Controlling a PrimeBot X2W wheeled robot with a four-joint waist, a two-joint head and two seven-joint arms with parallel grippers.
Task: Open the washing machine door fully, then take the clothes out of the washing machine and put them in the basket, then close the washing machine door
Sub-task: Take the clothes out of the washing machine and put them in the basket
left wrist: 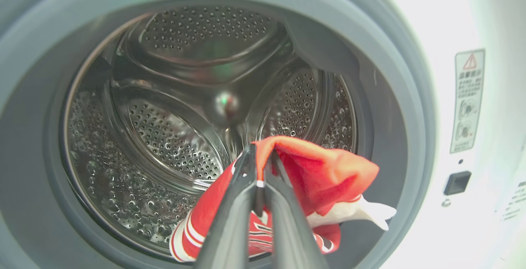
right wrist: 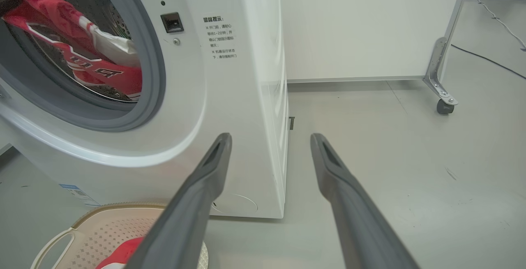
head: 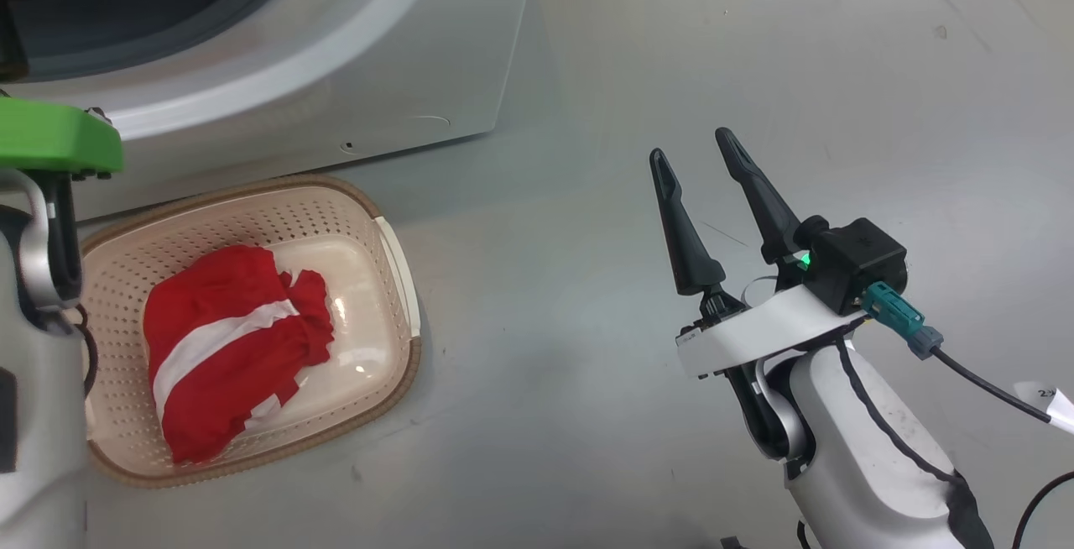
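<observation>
The washing machine (right wrist: 230, 96) stands open, its grey gasket (left wrist: 411, 96) ringing the steel drum (left wrist: 172, 137). My left gripper (left wrist: 259, 158) is shut on a red garment with white trim (left wrist: 324, 170) at the mouth of the drum. This piece of the clothes hangs over the gasket's lower edge (right wrist: 61, 22). Another red and white garment (head: 226, 322) lies bunched in the cream basket (head: 394, 264) on the floor in front of the machine (head: 336, 70). My right gripper (head: 690, 144) hovers open and empty over bare floor, right of the basket (right wrist: 102, 215). The door is out of view.
A white partition (right wrist: 361, 26) on a metal foot with a caster (right wrist: 445, 106) stands behind and right of the machine. A dark cable (right wrist: 493, 61) runs along the floor there. Grey floor (head: 587, 322) stretches between the basket and my right arm.
</observation>
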